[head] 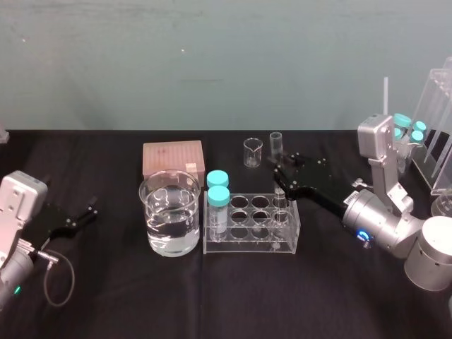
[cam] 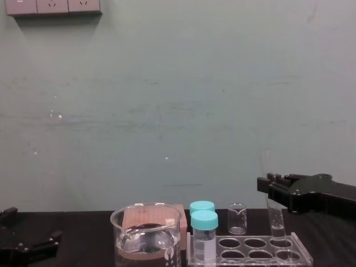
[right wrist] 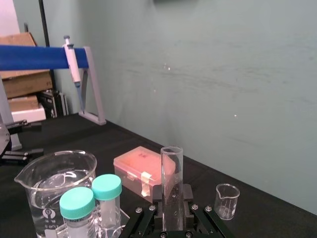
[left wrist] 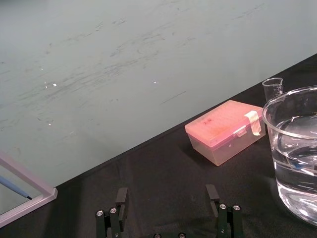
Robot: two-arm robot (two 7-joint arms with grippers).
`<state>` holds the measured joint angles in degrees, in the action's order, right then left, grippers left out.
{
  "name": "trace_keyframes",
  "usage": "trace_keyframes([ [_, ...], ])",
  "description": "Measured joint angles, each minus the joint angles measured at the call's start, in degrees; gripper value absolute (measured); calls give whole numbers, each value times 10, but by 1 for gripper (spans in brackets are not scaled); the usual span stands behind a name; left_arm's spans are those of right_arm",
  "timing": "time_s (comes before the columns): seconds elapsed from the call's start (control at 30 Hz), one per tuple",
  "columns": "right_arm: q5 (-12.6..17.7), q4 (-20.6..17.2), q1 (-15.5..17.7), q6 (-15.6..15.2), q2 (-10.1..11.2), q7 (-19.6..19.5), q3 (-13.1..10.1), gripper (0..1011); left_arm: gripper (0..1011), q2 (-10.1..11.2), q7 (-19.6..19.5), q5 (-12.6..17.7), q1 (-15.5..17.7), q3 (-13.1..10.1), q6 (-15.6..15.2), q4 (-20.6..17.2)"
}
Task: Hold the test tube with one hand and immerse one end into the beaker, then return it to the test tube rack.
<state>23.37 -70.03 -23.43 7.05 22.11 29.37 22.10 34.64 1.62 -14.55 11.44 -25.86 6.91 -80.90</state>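
Observation:
The test tube (head: 276, 148) is a thin clear glass tube standing nearly upright, its lower end at the far right hole of the clear test tube rack (head: 251, 244). My right gripper (head: 281, 178) reaches in from the right and is shut on it around mid-height. In the right wrist view the tube (right wrist: 172, 173) sits between the black fingers (right wrist: 157, 194), and in the chest view it (cam: 275, 218) leans slightly. The beaker (head: 169, 212), part full of water, stands just left of the rack. My left gripper (left wrist: 167, 196) is parked open at the table's left.
Two teal-capped vials (head: 217, 194) stand in the rack's left holes. A pink lidded box (head: 172, 159) lies behind the beaker, and a tiny clear beaker (head: 252, 152) sits behind the rack. A clear stand with more teal-capped vials (head: 409, 128) is at the far right.

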Motion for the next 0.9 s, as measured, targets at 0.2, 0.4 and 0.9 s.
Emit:
trace_keyframes([
  [0.2, 10, -6, 11, 14, -7, 3, -17, 226, 1000, 0, 0, 0, 0, 0, 0, 0],
  [0.4, 20, -10, 14, 23, -14, 8, -28, 226, 1000, 0, 0, 0, 0, 0, 0, 0],
  [0.9, 45, -49, -6, 49, -18, 24, -50, 227, 1000, 0, 0, 0, 0, 0, 0, 0],
])
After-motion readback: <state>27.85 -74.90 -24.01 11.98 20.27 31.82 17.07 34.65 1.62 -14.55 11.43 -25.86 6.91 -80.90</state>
